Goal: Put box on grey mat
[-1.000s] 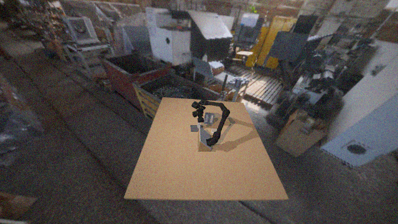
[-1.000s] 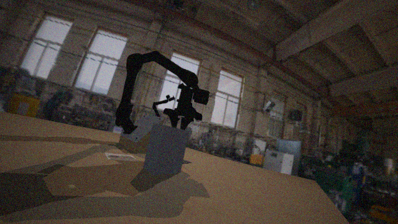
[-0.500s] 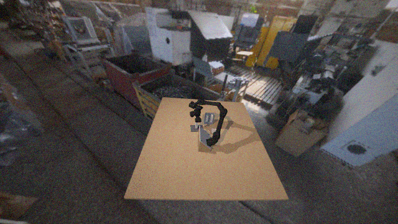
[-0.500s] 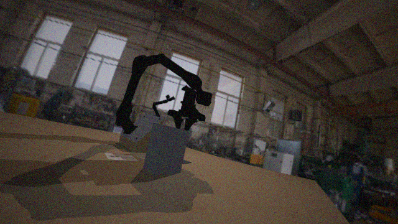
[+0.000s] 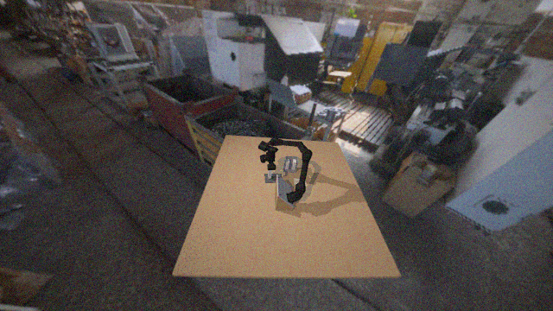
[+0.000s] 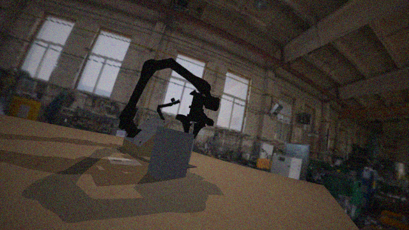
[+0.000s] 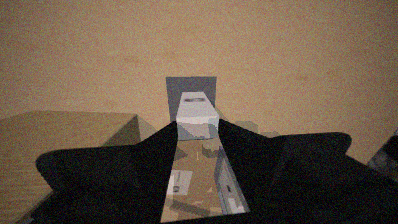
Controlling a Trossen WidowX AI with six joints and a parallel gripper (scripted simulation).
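The black parallel jaws (image 5: 270, 172) (image 6: 192, 133) are clamped on a small white rectangular box (image 5: 270, 174) (image 7: 197, 112), seen above the flat grey square mat (image 5: 269, 180) (image 7: 172, 95), inward from the table's (image 5: 242, 242) (image 6: 255, 191) (image 7: 300, 40) left edge, presumably for lowering; its code is unreadable.

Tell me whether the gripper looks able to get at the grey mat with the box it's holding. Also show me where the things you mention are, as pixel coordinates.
Probably yes: the gripper (image 5: 270, 170) (image 6: 191, 133) (image 7: 197, 124) holds the white box (image 5: 270, 174) (image 7: 195, 107) near the grey mat (image 5: 267, 180) (image 7: 173, 92), and the wrist view shows nothing standing between box and mat.
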